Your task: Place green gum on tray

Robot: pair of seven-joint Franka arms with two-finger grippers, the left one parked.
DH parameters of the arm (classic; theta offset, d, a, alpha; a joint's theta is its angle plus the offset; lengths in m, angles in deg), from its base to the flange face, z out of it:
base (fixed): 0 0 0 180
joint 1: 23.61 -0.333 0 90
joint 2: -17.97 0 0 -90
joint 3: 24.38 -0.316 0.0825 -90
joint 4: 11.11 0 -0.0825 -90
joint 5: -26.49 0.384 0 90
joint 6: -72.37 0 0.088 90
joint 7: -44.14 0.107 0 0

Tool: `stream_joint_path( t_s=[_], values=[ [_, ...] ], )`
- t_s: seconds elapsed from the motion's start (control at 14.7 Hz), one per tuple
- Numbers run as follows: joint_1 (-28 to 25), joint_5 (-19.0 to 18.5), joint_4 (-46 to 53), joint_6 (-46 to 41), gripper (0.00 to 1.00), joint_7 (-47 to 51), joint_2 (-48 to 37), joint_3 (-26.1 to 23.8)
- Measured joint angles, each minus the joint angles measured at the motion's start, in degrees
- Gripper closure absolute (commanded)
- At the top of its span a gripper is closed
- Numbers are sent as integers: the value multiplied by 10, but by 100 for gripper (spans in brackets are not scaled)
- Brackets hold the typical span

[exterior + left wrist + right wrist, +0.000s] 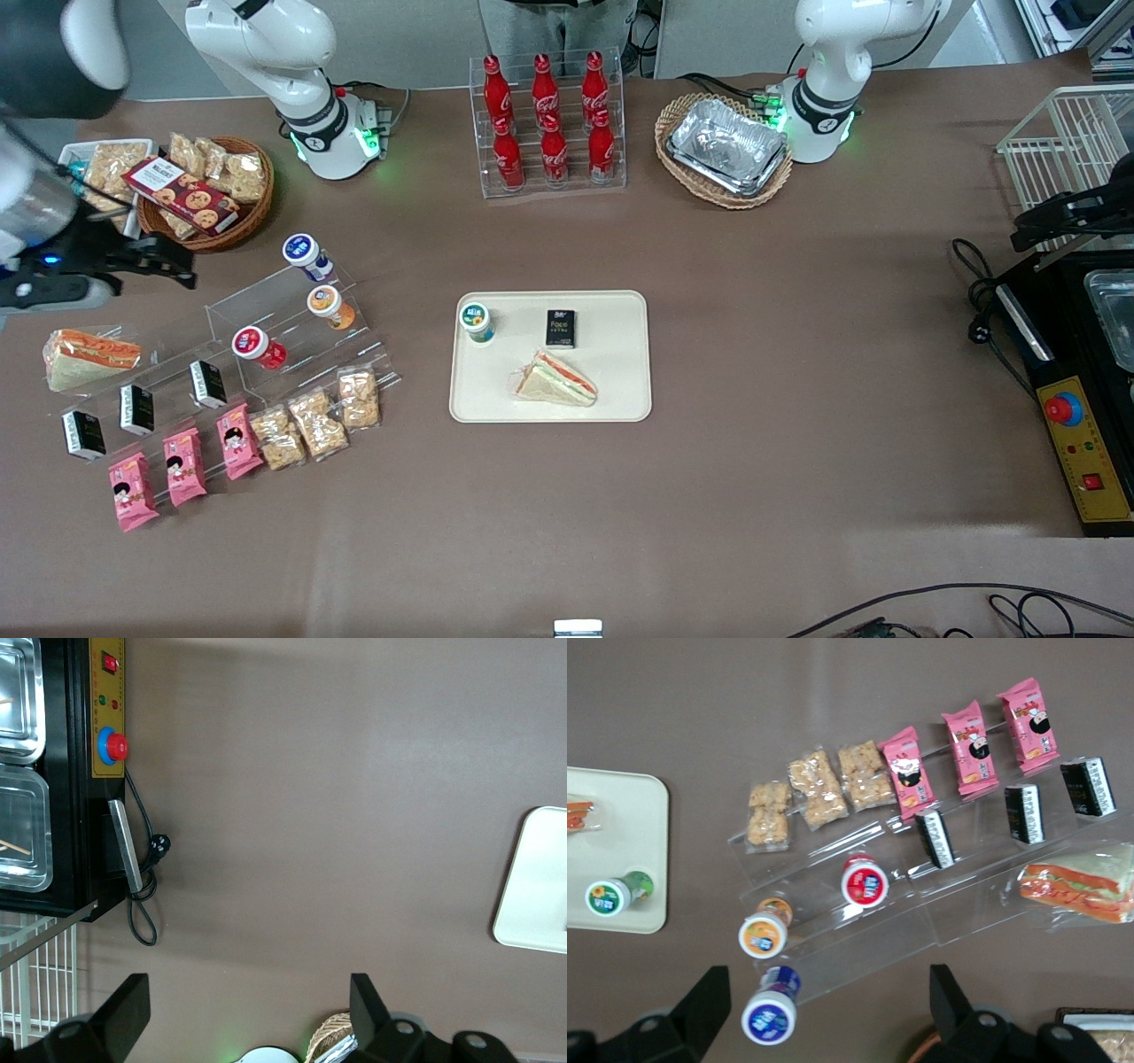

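Toward the working arm's end of the desk [797,372]: one pincer [828,974], fingers spread wide and grasping nothing, hung above the clear stepped rack [292,306], well apart from the tray [620,394].

On and beside that rack: one wrapped sandwich [89,356]; three small black packs [137,408]; three pink snack packs [182,465]; three clear bags of crackers [314,421].

Farther from the front camera than the rack: one wicker basket [252,217] of snack bags, with a red biscuit box [182,195] on top.

On the rack's steps: one blue-lidded bottle [304,252], one orange-lidded bottle [328,304], one red-lidded bottle [255,346].

At mid-desk: the tray lay flat. The green gum [477,321] stood upright on it, in the corner toward the working arm and farther from the front camera. A black box [560,328] lay near the gum, not touching it. A second wrapped sandwich [556,379] lay nearer the front camera than both.

Farther from the camera than the tray: one clear stand of red cola bottles [547,124].

Beside that stand: one wicker basket of foil trays [728,146].
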Motion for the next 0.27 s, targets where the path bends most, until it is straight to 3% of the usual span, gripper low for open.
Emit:
stream_joint_path(
  t_s=[0.27],
  values=[
    [-9,40,9,3,0,-71,0,95]
  ],
)
